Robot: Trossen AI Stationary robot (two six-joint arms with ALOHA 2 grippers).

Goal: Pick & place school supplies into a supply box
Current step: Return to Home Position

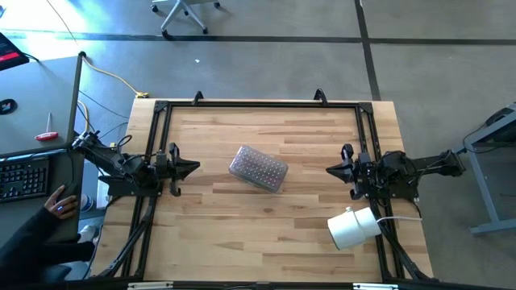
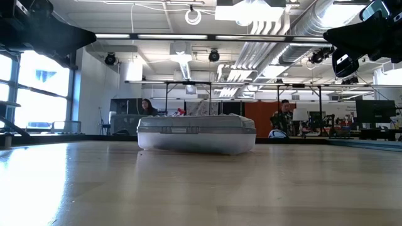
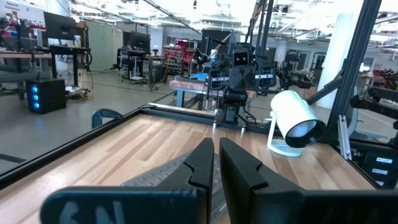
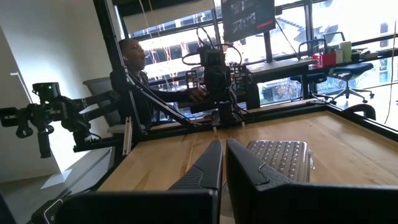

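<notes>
Supply box [image 1: 258, 168] mid-table [image 1: 242, 234], between both arms' fingers.

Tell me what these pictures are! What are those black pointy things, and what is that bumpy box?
Those are a robot's two dark arms, each ending in a two-finger gripper. One picture looks down from above: the left gripper and right gripper wait at opposite sides of the wooden table, the left one's fingers slightly open, the right one's shut, both holding nothing. Between them lies the clear plastic supply box with a dotted lid, closed. A white cylinder-shaped device stands near the right arm. Another picture looks level across the tabletop. The last two come from cameras on each wrist, looking past that arm's own fingers.
</notes>
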